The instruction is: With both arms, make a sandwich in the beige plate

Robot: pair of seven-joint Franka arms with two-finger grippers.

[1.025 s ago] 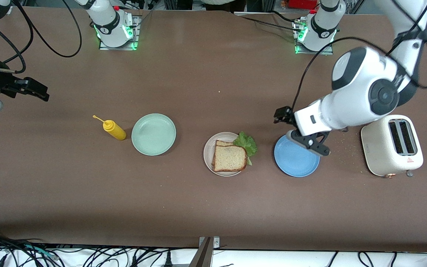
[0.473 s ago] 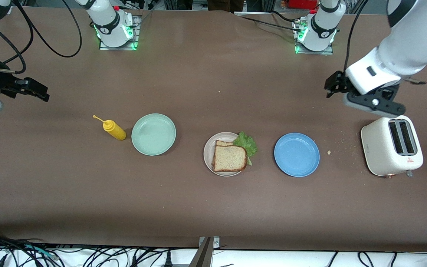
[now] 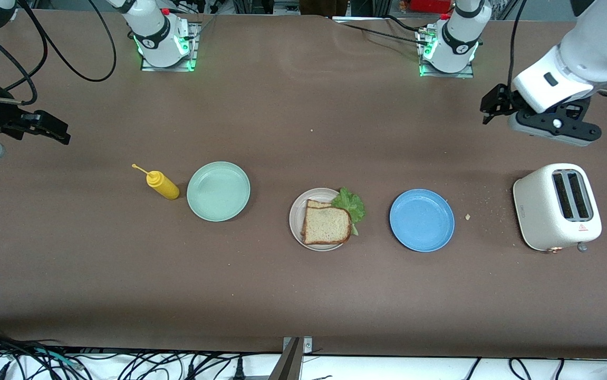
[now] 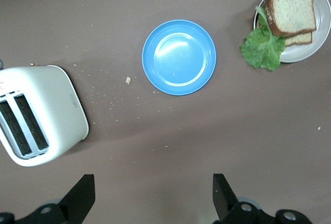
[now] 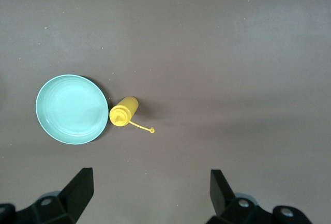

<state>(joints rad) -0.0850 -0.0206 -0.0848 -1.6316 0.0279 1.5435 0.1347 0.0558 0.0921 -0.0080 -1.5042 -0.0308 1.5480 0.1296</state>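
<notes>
Both tools, the left tool (image 3: 493, 108) and the right tool (image 3: 53, 129), hang released and empty, well apart from the beige plate (image 3: 297, 214), where the overhanging lettuce (image 3: 350, 203) could let the sandwich (image 3: 327, 224) slide.

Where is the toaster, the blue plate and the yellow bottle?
toaster (image 3: 546, 211), front view, on its white side.
blue plate (image 3: 422, 220), front view, on its flat middle.
yellow bottle (image 3: 163, 185), front view, on its body.

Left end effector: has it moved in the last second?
Yes. The left end effector, open and empty, has left the blue plate and risen toward the left arm's end of the table, past the toaster.
</notes>
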